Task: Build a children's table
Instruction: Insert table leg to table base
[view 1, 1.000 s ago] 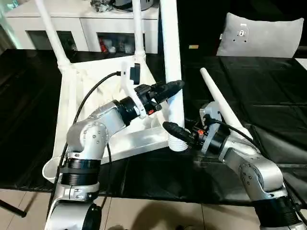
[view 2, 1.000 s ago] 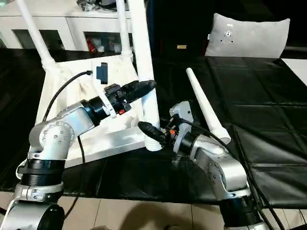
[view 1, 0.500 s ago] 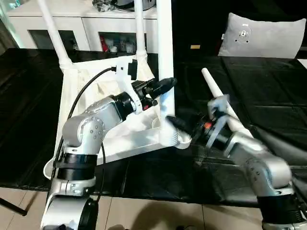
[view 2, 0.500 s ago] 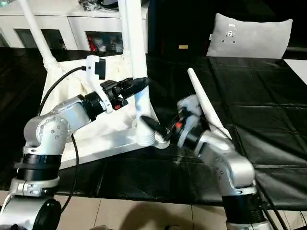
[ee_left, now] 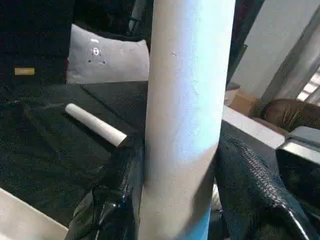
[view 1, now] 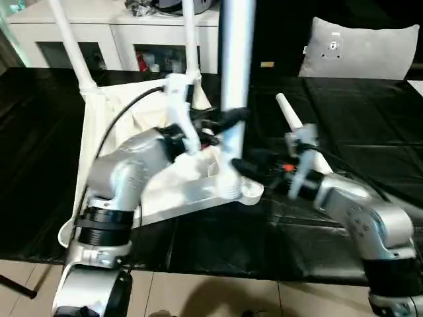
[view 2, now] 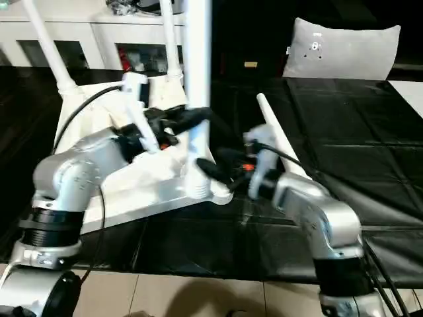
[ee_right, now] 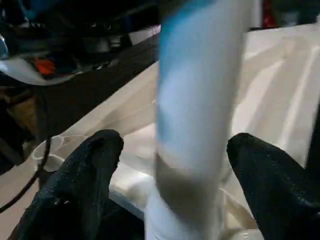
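Note:
The children's table top (view 1: 99, 132) lies upside down on the black mat, ribbed side up. Two white legs (view 1: 69, 39) (view 1: 190, 39) stand in its far corner sockets. A third leg (view 1: 236, 59) is held upright beside the near right socket (view 1: 231, 188). My left gripper (view 1: 231, 122) is shut on this leg at mid height, and in the left wrist view its fingers (ee_left: 120, 200) press both sides of the leg (ee_left: 185, 100). My right gripper (view 1: 241, 165) is open around the leg's base, its fingertips (ee_right: 95, 155) clear of the leg (ee_right: 195, 100). Another leg (view 1: 285, 109) lies loose on the mat to the right.
A grey-white cushion (view 1: 360, 46) lies at the far right of the mat. A white cabinet (view 1: 119, 26) stands behind the table top. The black mat (view 1: 370, 132) spreads to the right, and the tiled floor (view 1: 231, 297) shows at the near edge.
My right gripper has opened and let go of the leg's base. The leg's top has tipped a little to the right, with my left gripper still shut on it.

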Available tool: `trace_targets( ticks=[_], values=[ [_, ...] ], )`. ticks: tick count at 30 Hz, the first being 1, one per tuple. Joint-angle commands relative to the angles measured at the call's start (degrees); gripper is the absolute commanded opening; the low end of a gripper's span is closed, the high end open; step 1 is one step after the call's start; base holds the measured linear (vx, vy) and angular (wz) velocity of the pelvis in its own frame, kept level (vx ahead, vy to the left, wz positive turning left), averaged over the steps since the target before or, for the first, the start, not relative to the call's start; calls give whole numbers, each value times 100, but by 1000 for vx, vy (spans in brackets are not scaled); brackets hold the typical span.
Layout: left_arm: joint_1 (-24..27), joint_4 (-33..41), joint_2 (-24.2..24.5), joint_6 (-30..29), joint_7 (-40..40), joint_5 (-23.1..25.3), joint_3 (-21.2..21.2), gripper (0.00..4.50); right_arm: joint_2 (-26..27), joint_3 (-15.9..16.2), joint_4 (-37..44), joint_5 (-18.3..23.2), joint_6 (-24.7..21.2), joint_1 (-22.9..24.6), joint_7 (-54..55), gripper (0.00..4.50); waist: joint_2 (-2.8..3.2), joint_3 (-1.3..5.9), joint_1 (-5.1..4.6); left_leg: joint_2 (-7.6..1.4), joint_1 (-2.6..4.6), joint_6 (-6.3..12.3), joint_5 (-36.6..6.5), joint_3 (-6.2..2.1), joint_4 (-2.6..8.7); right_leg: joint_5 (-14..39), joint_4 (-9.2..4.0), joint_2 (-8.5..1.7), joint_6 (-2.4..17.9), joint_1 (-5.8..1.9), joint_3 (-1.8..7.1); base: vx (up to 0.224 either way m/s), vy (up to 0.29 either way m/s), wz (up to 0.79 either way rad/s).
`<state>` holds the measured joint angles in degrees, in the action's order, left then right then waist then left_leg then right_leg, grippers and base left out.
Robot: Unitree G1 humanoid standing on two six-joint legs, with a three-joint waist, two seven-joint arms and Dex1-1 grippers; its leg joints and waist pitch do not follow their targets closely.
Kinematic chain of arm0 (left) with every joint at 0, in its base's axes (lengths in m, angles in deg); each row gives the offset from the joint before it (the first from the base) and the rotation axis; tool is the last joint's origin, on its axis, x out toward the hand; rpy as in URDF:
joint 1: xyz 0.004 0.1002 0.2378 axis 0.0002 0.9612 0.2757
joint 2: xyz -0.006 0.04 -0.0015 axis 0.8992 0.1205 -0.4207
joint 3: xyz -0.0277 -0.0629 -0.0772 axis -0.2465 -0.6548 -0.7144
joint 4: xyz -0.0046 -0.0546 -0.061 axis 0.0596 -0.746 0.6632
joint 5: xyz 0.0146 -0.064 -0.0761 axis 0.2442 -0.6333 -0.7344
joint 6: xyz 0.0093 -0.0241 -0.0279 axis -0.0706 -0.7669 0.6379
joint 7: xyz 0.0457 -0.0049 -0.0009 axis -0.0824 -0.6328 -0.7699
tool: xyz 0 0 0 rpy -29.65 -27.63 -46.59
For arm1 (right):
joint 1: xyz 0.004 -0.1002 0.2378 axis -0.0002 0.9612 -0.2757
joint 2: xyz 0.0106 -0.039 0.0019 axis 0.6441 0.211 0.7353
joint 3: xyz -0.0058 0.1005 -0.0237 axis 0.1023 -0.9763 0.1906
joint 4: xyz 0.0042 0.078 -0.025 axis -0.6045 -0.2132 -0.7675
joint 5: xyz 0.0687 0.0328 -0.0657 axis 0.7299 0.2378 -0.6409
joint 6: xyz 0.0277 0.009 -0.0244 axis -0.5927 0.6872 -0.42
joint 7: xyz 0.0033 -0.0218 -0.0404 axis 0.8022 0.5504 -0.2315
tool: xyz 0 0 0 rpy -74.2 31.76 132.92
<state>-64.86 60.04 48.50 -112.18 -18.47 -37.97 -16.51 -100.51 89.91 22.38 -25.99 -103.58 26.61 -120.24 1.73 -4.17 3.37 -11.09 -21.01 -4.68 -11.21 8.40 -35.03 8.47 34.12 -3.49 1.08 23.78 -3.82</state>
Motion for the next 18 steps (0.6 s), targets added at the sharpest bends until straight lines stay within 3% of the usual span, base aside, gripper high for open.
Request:
trace_targets(
  ticks=[1,18],
  values=[
    [-115,196,47,68,80,61,83,181,-18,51,22,53,-137,-75,35,387,-93,498,7,-54,-22,221,-476,70,335,2003,-427,-306,676,-392,194,0,0,0],
    [-112,380,201,223,427,233,423,181,61,124,-183,-73,-506,-246,210,387,-101,501,0,-48,-25,163,-444,74,335,2006,-421,-305,627,-392,195,0,0,0]
  ],
)
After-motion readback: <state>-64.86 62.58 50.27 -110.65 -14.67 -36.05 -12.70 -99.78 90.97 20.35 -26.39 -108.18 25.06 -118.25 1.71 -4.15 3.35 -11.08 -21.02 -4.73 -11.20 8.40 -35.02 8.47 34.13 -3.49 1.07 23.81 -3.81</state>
